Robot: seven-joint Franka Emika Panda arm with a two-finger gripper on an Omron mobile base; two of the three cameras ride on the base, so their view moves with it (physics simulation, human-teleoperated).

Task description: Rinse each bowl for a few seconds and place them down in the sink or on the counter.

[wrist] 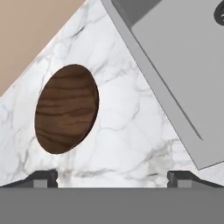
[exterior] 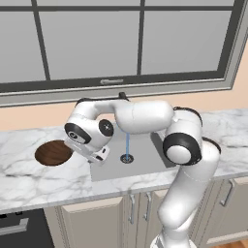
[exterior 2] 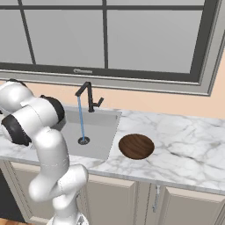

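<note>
A wooden bowl (exterior: 53, 153) sits on the marble counter (exterior: 29, 179) left of the sink (exterior: 145, 162), near the gripper (wrist: 112, 178), whose fingers stand wide apart, holding nothing. A second bowl (exterior 2: 136, 146) rests right of the sink; water (exterior 2: 81, 118) runs from the faucet (exterior 2: 89, 96). No writing is legible.

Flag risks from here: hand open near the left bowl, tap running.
1. The left bowl lies flat and shallow on the counter; the open hand may slide off its low rim.
2. It sits close to the sink edge, so a nudge could tip it in.
3. Water is already running; the right bowl waits untouched.
</note>
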